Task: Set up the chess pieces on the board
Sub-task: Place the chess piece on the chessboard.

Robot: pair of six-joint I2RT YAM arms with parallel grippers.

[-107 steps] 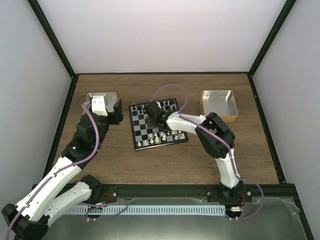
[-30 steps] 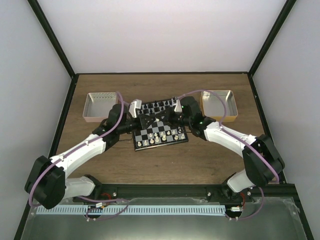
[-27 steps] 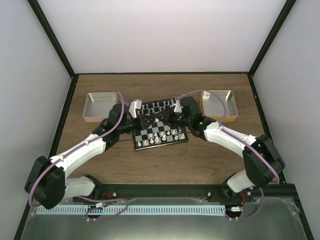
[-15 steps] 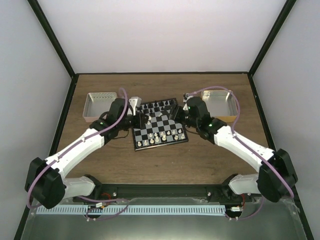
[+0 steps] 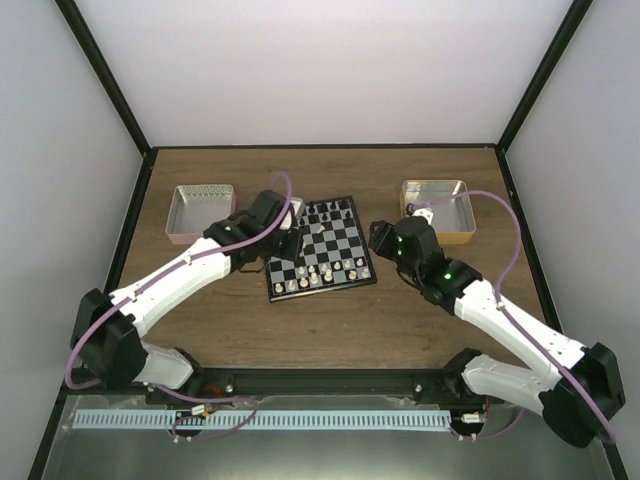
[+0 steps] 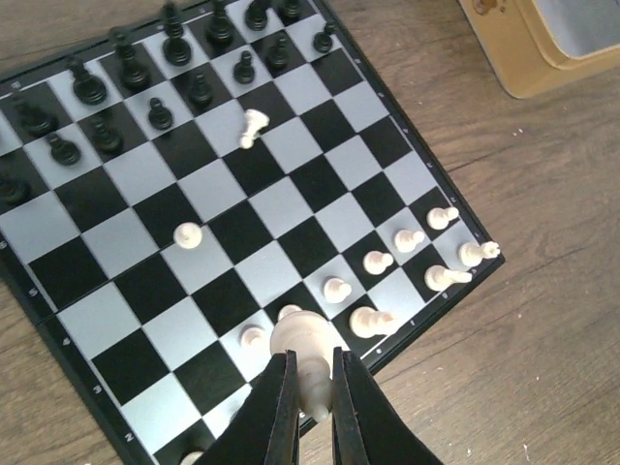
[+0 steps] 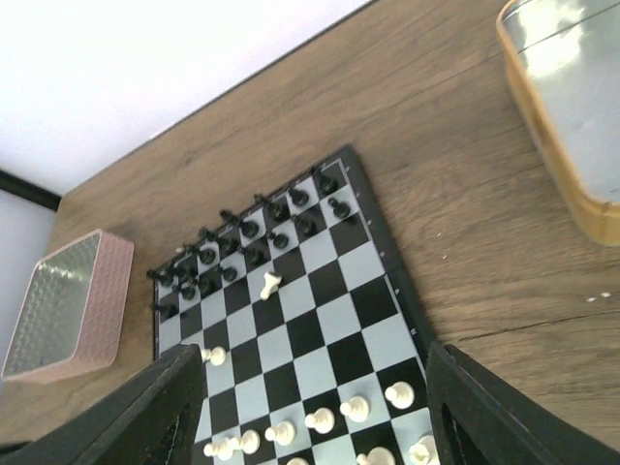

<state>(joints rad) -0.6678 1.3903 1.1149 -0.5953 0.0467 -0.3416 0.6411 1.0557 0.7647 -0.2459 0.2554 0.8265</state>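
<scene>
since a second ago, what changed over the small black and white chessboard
The right gripper opened and pulled back toward the right edge of the small black and white chessboard. The left gripper stayed shut on a tiny cream-white chess piece above it. The chessboard did not move.

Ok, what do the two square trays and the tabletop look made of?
Pink-sided square tray: likely metal, dimpled silvery floor. Yellow-sided square tray: same, smoother reflective floor. Brown tabletop: wood or laminate, visible grain, matte.

The left arm [image 5: 170, 280] and right arm [image 5: 510, 320] share white shells, black joints, lilac cables and green lights.
</scene>
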